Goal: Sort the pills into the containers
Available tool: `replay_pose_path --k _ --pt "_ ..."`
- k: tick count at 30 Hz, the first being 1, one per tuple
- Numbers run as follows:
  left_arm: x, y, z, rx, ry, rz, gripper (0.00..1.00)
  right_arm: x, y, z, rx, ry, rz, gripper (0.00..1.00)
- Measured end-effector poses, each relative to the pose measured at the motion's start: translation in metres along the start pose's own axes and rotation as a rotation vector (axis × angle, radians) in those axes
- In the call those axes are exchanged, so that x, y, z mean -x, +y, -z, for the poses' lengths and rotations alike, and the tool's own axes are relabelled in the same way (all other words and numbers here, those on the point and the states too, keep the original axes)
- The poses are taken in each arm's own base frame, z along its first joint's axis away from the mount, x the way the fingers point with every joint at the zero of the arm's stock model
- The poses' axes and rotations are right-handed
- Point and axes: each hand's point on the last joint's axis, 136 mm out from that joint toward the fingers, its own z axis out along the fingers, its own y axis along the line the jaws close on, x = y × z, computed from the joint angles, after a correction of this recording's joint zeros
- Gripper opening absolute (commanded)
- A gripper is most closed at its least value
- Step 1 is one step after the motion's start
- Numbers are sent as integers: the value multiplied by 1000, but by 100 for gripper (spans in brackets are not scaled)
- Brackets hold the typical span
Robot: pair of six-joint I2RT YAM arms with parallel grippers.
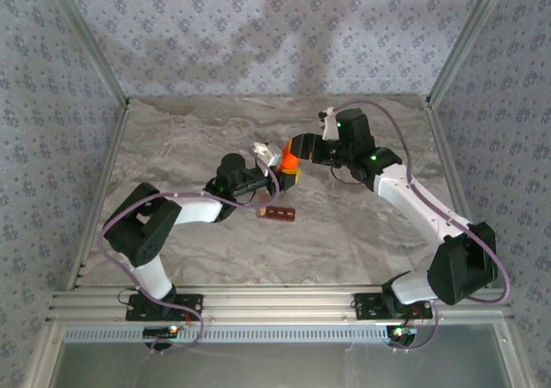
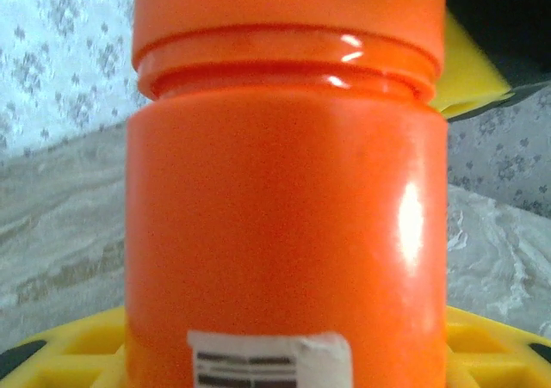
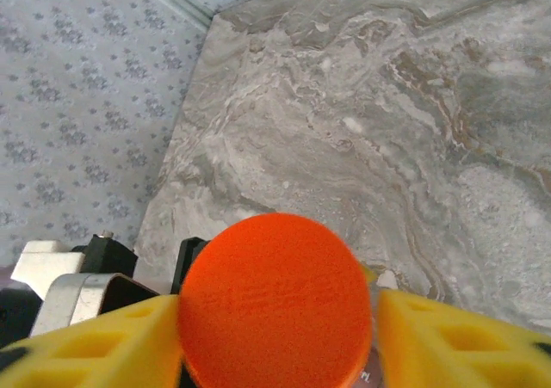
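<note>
gripped over the table (image 1: 370,224): orange bottle (image 1: 291,161) clamped round its body by the left gripper (image 1: 277,175), yellow fingers (image 2: 60,349) closed in on either side low down by the label (image 2: 267,358), and being let go at the cap (image 3: 275,298) by the right gripper (image 1: 298,151), pads (image 3: 456,336) opening around the rim. reads as unscrewing the cap, judging by where the two grippers are. best done by keeping the left grip firm and steady so the body cannot turn with the cap, twisting from the right wrist alone about the bottle's own axis, then lifting straight off once the thread lets go. best kept upright too, since any pills are presumably inside, unseen. worth minding the containers (image 1: 277,212), lying on the table just beside the left gripper on its near side, when lowering to pour.
</note>
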Motion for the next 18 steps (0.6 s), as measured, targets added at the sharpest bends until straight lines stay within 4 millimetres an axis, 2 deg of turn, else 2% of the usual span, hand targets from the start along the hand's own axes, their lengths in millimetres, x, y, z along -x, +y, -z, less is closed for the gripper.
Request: replay_pose_path --k 5,10,14,18 --pt "31 2 0 -31 -88 -36 0 33 7 24 25 -76 48 80" --pt "53 8 4 -56 -144 -36 0 56 16 48 49 -140 150 82" --pt "70 9 4 -92 -168 8 0 66 31 56 106 -152 265 84" --pt "90 5 2 -148 -185 53 0 72 48 56 174 -141 351 86"
